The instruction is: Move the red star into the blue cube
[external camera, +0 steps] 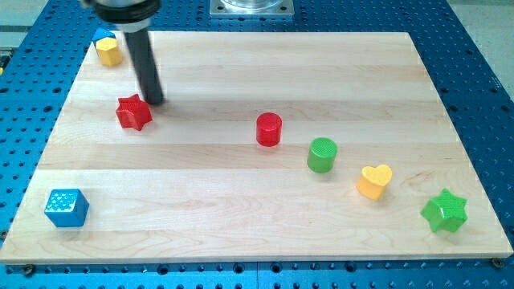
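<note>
The red star (133, 112) lies on the wooden board at the view's upper left. The blue cube (66, 208) sits near the board's bottom left corner, well below the star. My tip (156, 102) rests on the board just to the upper right of the red star, touching or almost touching its edge. The dark rod rises from there toward the view's top left.
A yellow block (108, 51) with a blue block (104, 35) partly hidden behind it sits at the top left corner. A red cylinder (269, 129), green cylinder (322, 155), yellow heart (374, 181) and green star (444, 211) run diagonally toward the bottom right.
</note>
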Robot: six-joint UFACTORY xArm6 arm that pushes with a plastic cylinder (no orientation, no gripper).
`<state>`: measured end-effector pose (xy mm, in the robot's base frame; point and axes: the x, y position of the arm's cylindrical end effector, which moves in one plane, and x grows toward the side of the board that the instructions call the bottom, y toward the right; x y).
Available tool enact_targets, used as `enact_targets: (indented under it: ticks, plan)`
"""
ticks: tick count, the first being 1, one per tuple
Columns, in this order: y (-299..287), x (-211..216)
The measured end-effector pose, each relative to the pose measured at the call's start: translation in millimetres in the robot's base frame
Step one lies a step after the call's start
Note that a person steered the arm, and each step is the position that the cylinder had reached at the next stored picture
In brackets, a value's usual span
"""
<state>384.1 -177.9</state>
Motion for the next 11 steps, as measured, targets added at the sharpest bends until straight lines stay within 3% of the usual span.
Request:
enact_targets:
  ticks: [1, 2, 4, 5, 6, 9, 10, 11]
  plan:
    - [-8.4, 79.4]
    - [-7.6, 107.9]
    - [-17.1, 54.3]
    - [-50.9, 61.2]
    - [-53.0, 95.8]
    - [-14.3, 120.8]
    - [28.3, 122.4]
    - [65.1, 57.1]
